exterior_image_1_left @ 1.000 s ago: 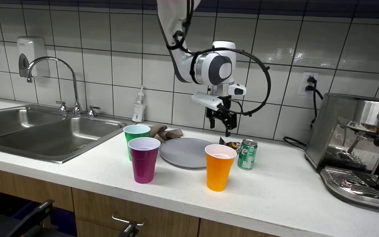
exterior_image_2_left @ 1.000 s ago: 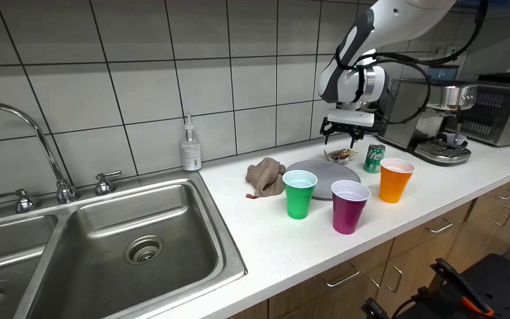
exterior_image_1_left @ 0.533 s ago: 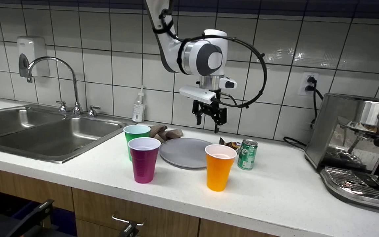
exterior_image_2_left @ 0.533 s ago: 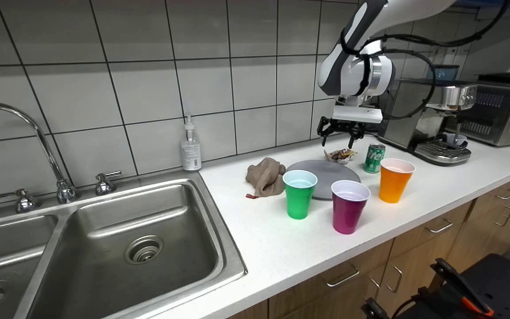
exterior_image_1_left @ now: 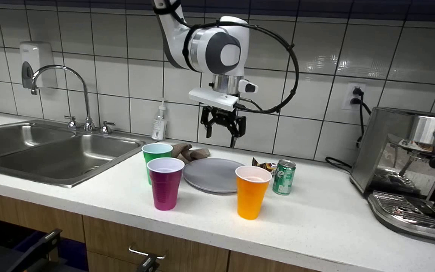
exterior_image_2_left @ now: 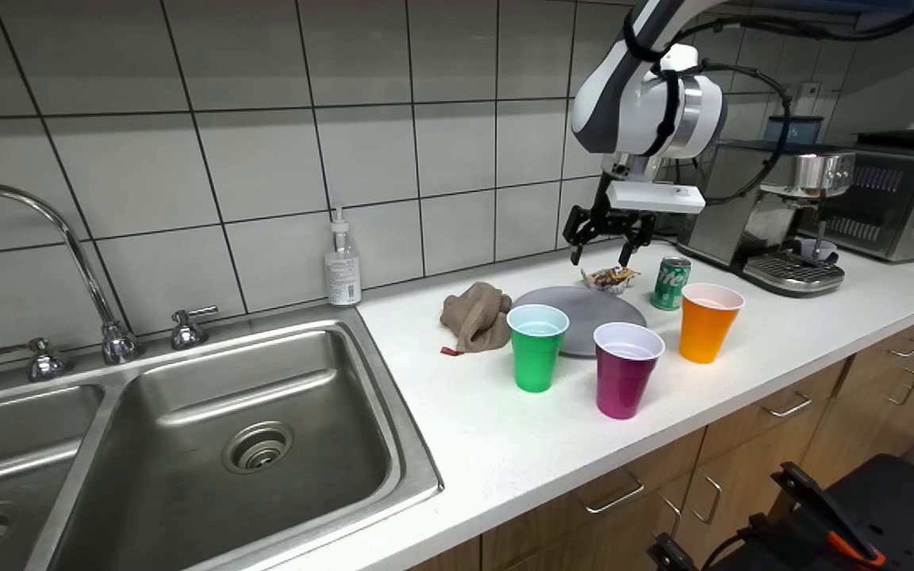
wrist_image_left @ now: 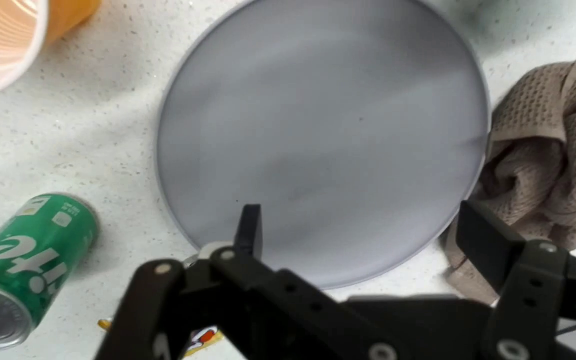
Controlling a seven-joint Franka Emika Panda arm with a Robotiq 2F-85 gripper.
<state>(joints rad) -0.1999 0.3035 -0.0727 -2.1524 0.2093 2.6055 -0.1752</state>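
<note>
Before a wall of pale tile (exterior_image_2_left: 370, 159), over a white worktop (exterior_image_2_left: 497, 444), hovering at the end of a white robot arm (exterior_image_2_left: 639, 119) with jaws spread wide, clear of everything below. In the wrist view, looking down on a round gray plate (wrist_image_left: 323, 140), lying flat on the worktop at twelve o'clock from the jaws. In an exterior view, reading from that plate as the clock's center, sharing the worktop with an upright green cup (exterior_image_2_left: 536, 357) between seven and eight o'clock, a purple cup (exterior_image_2_left: 626, 381) near five, an orange cup (exterior_image_2_left: 709, 329) between three and four, a green drink can (exterior_image_2_left: 671, 283) between two and three, a colorful wrapper (exterior_image_2_left: 610, 278) at one and a rumpled brown cloth (exterior_image_2_left: 477, 317) at nine. Farther out, taking in a steel sink (exterior_image_2_left: 155, 476) at eight o'clock, a soap bottle (exterior_image_2_left: 343, 274) between nine and ten, and an espresso machine (exterior_image_2_left: 711, 214) at two.
</note>
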